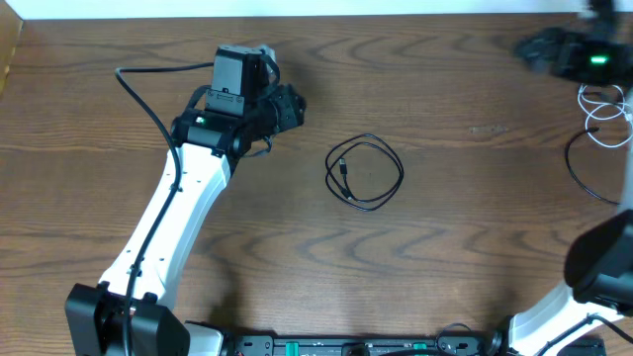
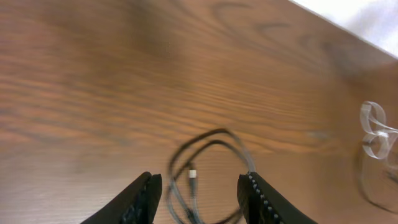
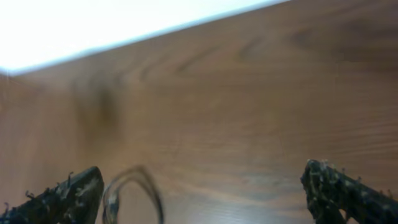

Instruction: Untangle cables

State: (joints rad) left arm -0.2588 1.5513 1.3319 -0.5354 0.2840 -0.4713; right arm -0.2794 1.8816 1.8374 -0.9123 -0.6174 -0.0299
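We're seeing the left gripper [image 1: 293, 107] sitting over the upper left of the table [image 1: 455, 267], pointing right toward the black cable [image 1: 364, 171]. In the left wrist view its fingers [image 2: 142, 198] are standing moderately apart and gripping nothing. The black cable is showing in the gap between them and beyond, lying on the wood. It's not touching either pad.

The black cable is lying in a loose double loop near table centre, with one plug end showing inside the loop's left side.

The white cable [image 1: 605, 117] is lying in small loops at the far right edge, well apart from the black one, so the two aren't crossing anywhere. A thicker black wire [image 1: 584, 173] is curving just below it toward the right edge.

The right gripper [image 1: 566, 49] is sitting in the top right corner, blurred in the overhead, just up and left of the white cable. The right wrist view is showing its fingers [image 3: 65, 198] spread wide with nothing between them. A thin loop [image 3: 132, 193] is showing blurred just beside the left-hand finger in that frame. We're not able to tell its colour or whether it's touching.
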